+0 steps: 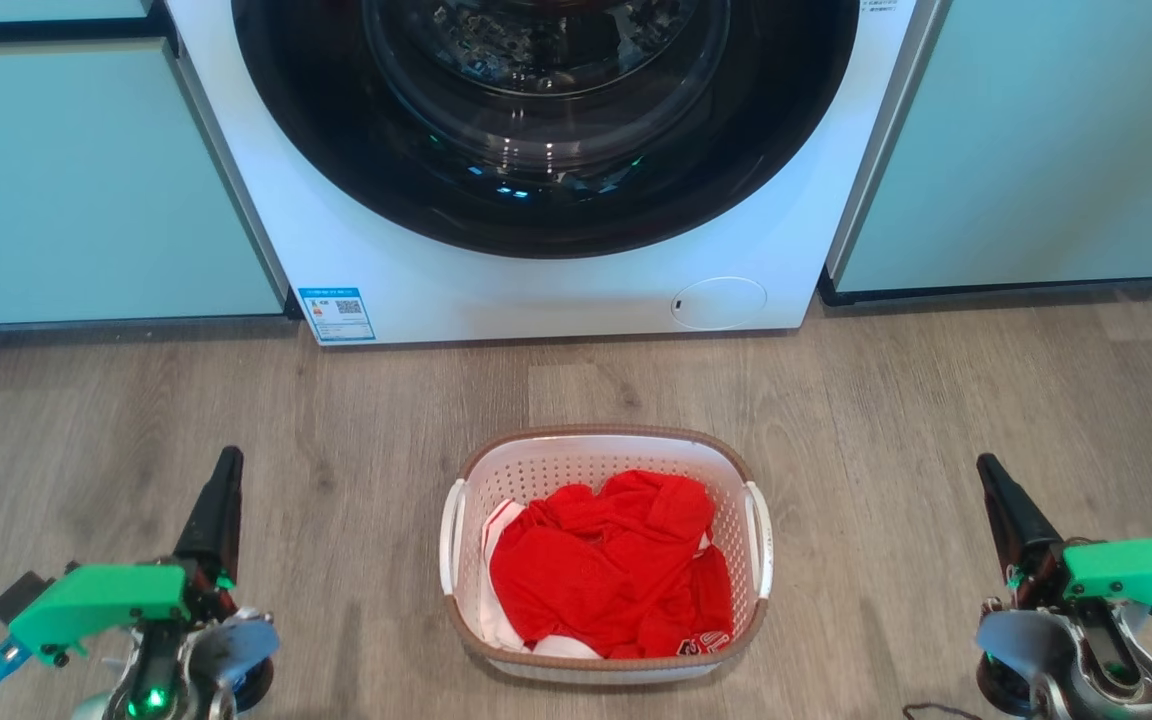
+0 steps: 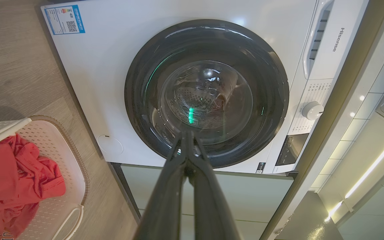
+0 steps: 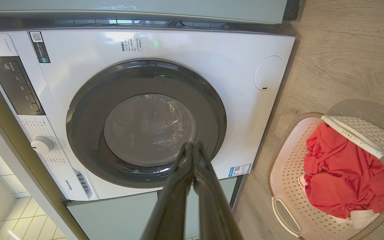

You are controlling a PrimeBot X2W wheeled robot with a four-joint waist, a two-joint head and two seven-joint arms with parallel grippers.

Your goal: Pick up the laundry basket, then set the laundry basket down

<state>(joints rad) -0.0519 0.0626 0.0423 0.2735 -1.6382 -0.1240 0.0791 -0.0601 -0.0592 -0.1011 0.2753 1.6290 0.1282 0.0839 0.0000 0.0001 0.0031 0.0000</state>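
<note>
Sitting upright on the wood-look floor (image 1: pixel 896 420), just in front of the washing machine (image 1: pixel 556 295) and apart from it: the laundry basket (image 1: pixel 591 435), one item, lying between the two arms and well apart from both.

Contents: a crumpled red garment (image 1: pixel 606 575) with some white cloth beneath it, covering the bottom and staying below the rim.

Left gripper (image 1: pixel 228 462): hovering at lower left, carrying nothing. In the left wrist view its fingers (image 2: pixel 168 200) are pressing together at the tips.

Right gripper (image 1: pixel 988 466): hovering at lower right, carrying nothing. In the right wrist view its fingers (image 3: pixel 173 200) are likewise meeting at the tips.

Handling, as judged: the perforated plastic shell is probably light and fairly stiff, flexing a little under a squeeze. The soft load is adding little weight and is unlikely to shift much. Smooth plastic may be slippery between narrow fingers.

Hold points, as judged: the left handle (image 1: pixel 452 530) for the left gripper and the right handle (image 1: pixel 758 535) for the right, with the fingers spreading first. Lifting both sides evenly should keep the basket level.
</note>
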